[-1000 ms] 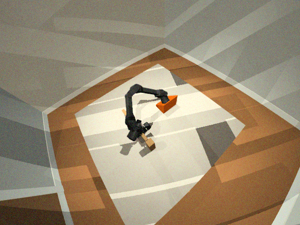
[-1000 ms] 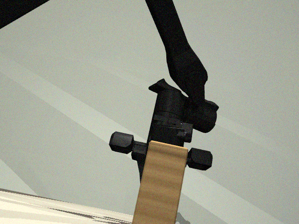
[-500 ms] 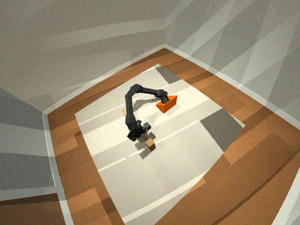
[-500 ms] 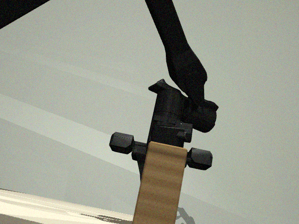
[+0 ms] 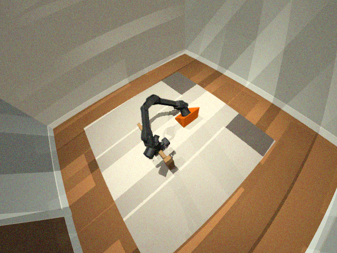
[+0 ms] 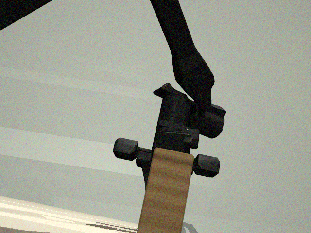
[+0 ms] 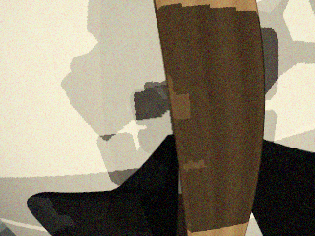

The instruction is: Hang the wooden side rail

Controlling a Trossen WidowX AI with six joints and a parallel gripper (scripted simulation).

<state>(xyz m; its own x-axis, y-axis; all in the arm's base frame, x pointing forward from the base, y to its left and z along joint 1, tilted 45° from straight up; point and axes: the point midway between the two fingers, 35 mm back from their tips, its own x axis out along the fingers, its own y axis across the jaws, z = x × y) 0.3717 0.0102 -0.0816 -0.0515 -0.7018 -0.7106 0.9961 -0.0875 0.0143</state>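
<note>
The wooden side rail (image 5: pixel 161 154) (image 7: pixel 217 64) runs under the arm. Its far end shows small beyond the arm in the top view, and whether that end touches the table cannot be told. The headboard post (image 5: pixel 168 159) stands at the rail's near end, its plain back filling the lower middle of the exterior view. My gripper (image 5: pixel 158 148) (image 6: pixel 168 145) (image 7: pixel 196 137) is shut on the rail, with a dark finger on each side of it, close to the post. The steel hooks, the slot and the pins are hidden, so whether the hooks sit on the pins cannot be told.
The arm's orange base (image 5: pixel 190 117) stands on the pale table top (image 5: pixel 206 163), right of and behind the rail in the top view. Brown wooden floor (image 5: pixel 81 174) surrounds the pale area. Patchy shadows fall across the surfaces.
</note>
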